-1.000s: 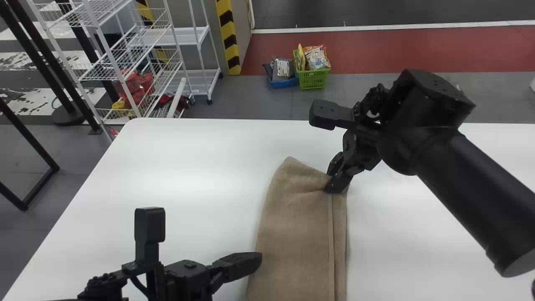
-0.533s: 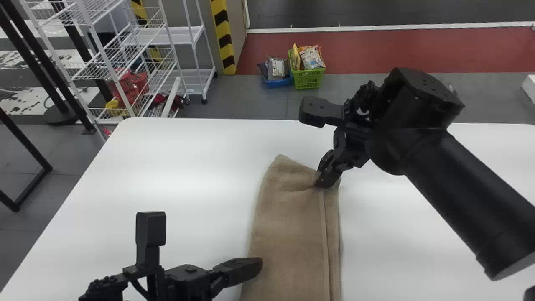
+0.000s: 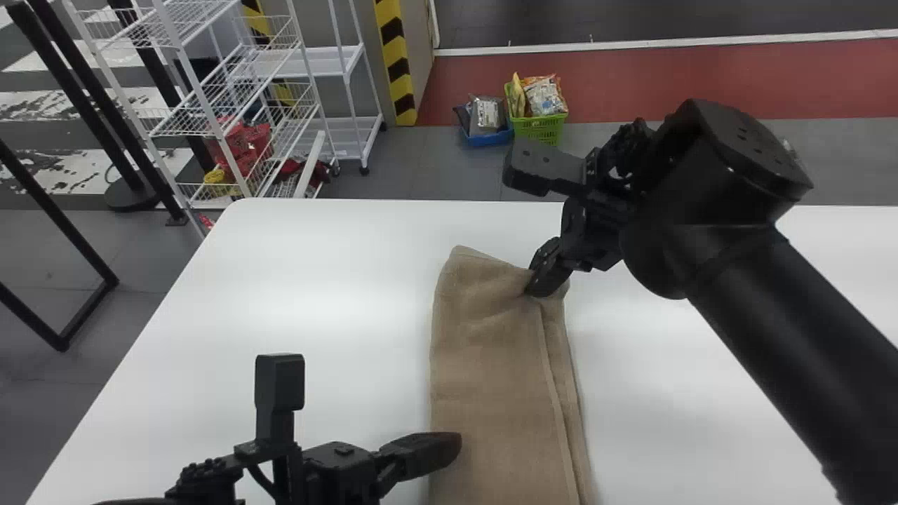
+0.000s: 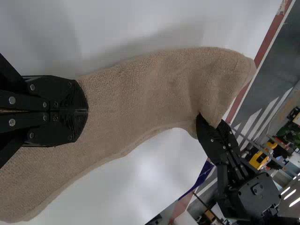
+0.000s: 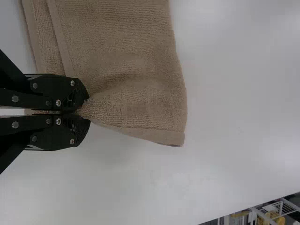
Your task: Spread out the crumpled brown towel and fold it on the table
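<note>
One long strip of brown towel (image 3: 484,365) is laid out on the white table (image 3: 316,280), its long axis pointed away from the robot, and by its layered right edge it is judged to be folded lengthwise.

The towel's far end is pinched near its right corner by the right gripper (image 3: 539,289), and cloth is gathered into creases between those fingers; the far left corner is left unheld. By the left gripper (image 4: 87,111) nothing is seen to be pinched: its fingers are pressed together, tips over the towel's left edge, well down from the far end. Whether the cloth is pressed by them cannot be told.

The next fold is probably to be made across the long axis, with the far end brought back over the towel's nearer part. For that the right gripper is better placed; the left gripper is set close to the path of the fold, and the unheld corner could be trailed askew.
</note>
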